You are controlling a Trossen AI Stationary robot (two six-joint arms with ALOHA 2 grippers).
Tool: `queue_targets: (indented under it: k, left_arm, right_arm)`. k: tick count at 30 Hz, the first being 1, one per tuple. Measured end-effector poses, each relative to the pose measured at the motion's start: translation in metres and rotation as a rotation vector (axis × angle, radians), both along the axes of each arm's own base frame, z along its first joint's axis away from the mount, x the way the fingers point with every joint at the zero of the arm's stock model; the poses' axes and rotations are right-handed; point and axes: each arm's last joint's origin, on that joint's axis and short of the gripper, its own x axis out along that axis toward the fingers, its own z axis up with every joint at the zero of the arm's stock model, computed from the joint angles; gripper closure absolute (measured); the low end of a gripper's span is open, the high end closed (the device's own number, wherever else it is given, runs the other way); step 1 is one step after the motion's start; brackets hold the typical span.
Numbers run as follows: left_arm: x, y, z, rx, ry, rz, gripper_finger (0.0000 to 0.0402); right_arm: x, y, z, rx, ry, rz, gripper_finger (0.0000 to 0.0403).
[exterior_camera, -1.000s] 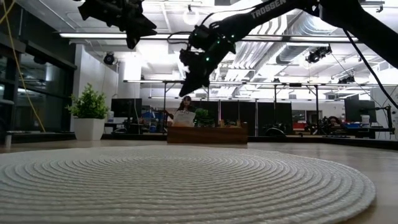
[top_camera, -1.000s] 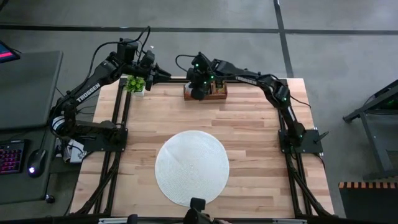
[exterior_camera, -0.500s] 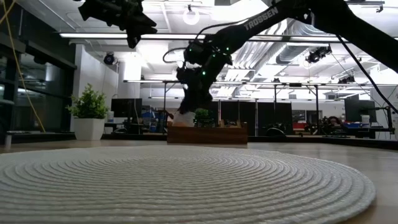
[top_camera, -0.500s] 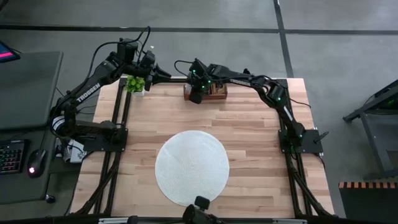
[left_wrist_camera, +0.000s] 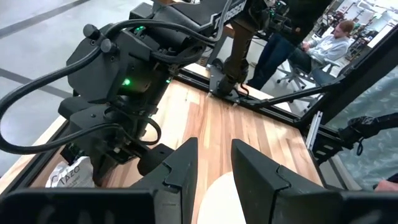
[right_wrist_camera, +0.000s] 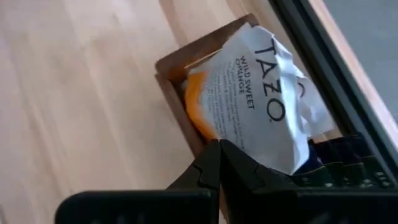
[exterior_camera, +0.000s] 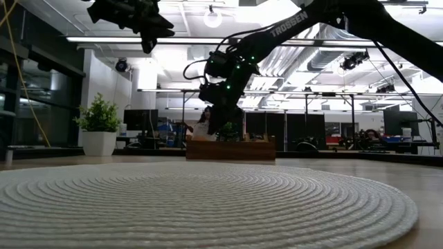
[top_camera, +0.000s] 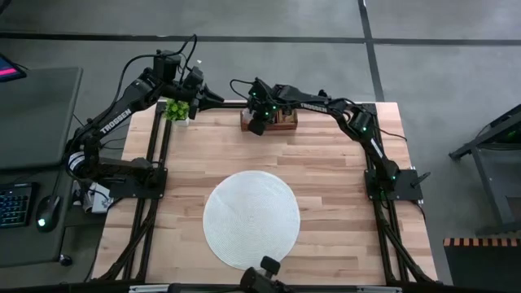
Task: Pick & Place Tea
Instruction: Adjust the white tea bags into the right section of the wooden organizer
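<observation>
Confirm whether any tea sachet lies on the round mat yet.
No, the mat is bare in the high view; the right gripper is shut and empty by a sachet at the tray.

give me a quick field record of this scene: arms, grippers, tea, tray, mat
right gripper: down at the left end of the wooden tray, fingers shut and empty by a white-and-orange tea sachet
sachet text: reads TAZO, wild sweet orange
sachet position: at the tray's end compartment, not clearly lifted out
left gripper: raised above the table's far left corner by the potted plant, fingers slightly apart, holding nothing
round mat: near-centre of the table, nothing on it
person: seated in the room beyond the table
</observation>
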Motion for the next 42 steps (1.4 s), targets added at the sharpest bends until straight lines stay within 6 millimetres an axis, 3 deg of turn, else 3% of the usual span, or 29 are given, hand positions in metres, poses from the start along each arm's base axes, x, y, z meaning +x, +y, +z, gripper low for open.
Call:
queue_targets:
  k: [8,17,22,31,42]
  left_arm:
    - [0.000,-0.001,0.000,-0.007,-0.009,-0.023,0.0305]
    - [-0.003,-0.004,0.001,-0.008,-0.006,-0.045,0.0305]
    - [-0.003,-0.005,0.001,-0.007,-0.007,-0.048,0.0305]
    - [-0.004,-0.007,0.001,0.002,0.001,-0.051,0.0305]
    - [-0.004,-0.007,0.001,0.000,-0.001,-0.055,0.0305]
  right_arm:
    - [0.005,0.004,0.017,-0.034,-0.088,0.003,0.0403]
    - [0.006,-0.015,0.025,-0.049,-0.218,-0.244,0.0403]
    - [0.001,-0.023,0.022,0.024,-0.226,-0.327,0.0403]
    - [-0.001,-0.022,0.018,0.087,-0.214,-0.331,0.0403]
    - [0.001,-0.020,-0.002,0.169,-0.157,-0.325,0.0403]
